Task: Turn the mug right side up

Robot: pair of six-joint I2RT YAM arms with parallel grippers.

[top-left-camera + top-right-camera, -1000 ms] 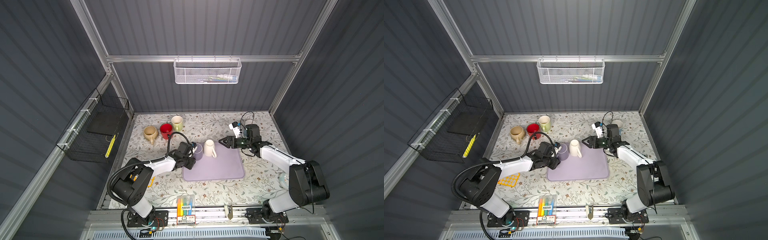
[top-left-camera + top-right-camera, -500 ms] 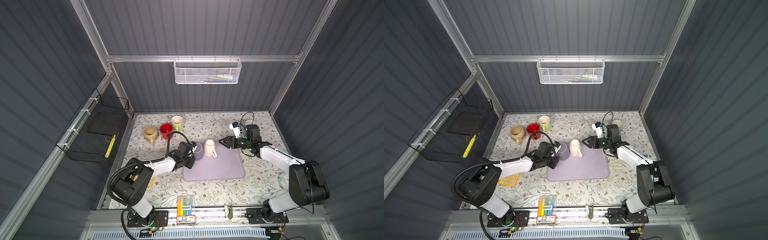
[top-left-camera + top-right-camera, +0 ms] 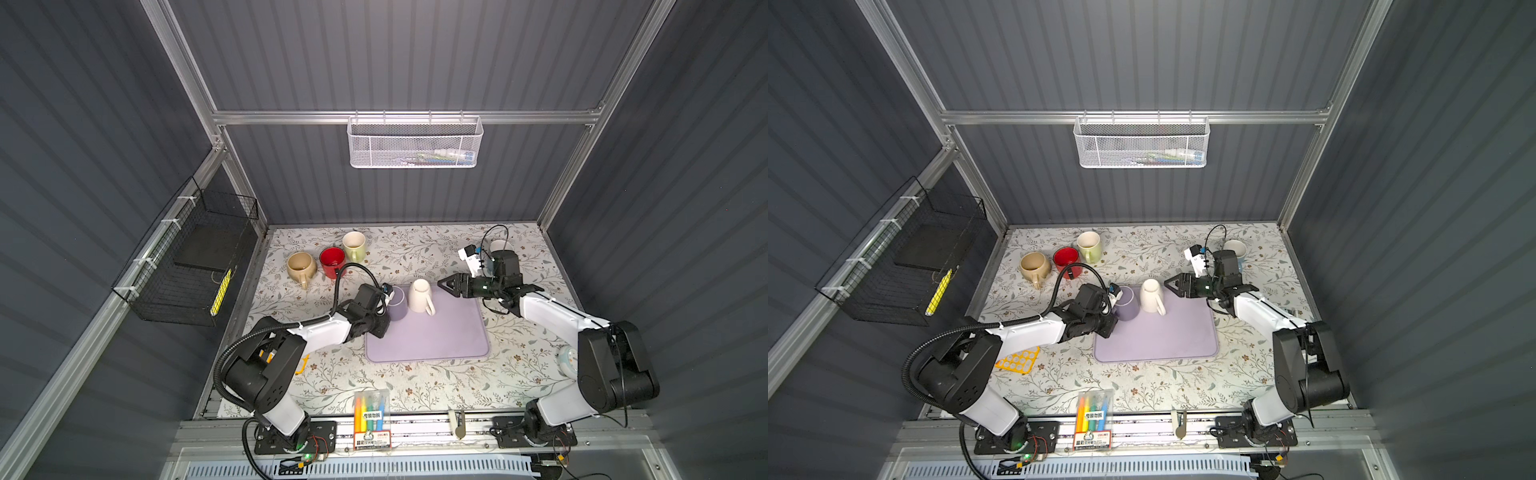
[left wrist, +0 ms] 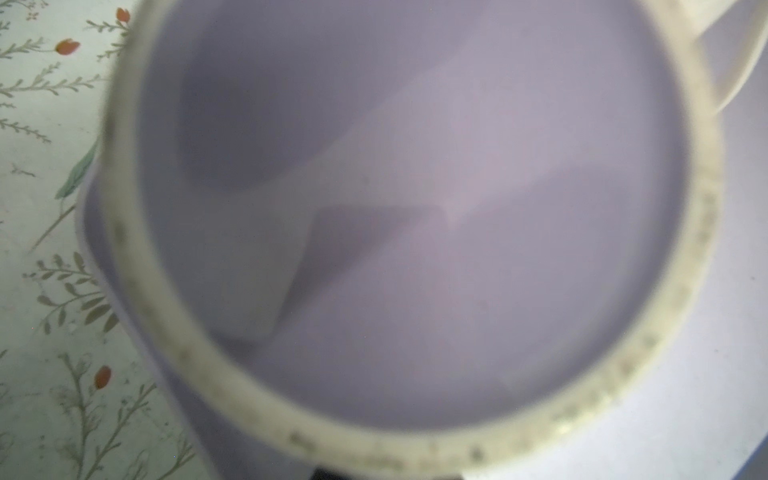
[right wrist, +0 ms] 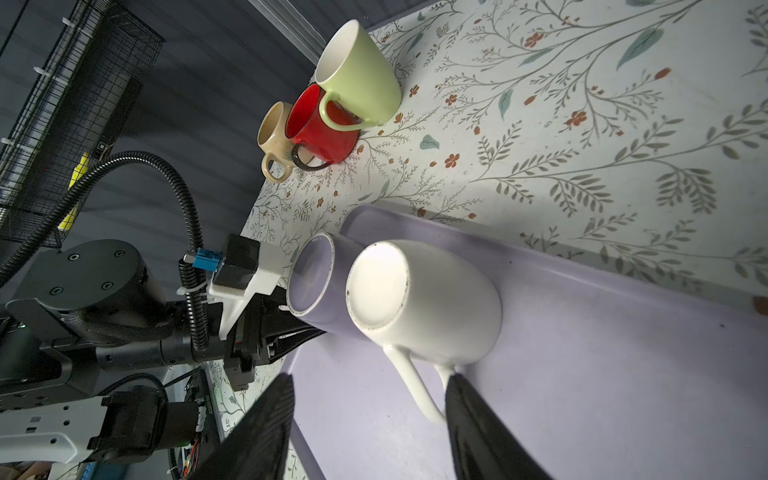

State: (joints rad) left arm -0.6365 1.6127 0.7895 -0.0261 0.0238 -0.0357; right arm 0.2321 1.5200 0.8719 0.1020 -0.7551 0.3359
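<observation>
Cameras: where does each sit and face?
Top view: above the arm bases, looking down at the table; left arm, right arm.
Top view: alongside, same aim and arms, purple mug.
Left wrist: above the purple mug, base up; almost no body.
Right wrist: low, facing the white mug; right gripper open, left arm beyond.
All share the purple mug.

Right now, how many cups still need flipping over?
Done: the tan cup, red cup and green cup stand open side up. In hand: the left gripper looks pinched onto the upside-down purple cup, not lifted yet. Left: that one and the upside-down white cup; the right gripper is open beside it.
</observation>
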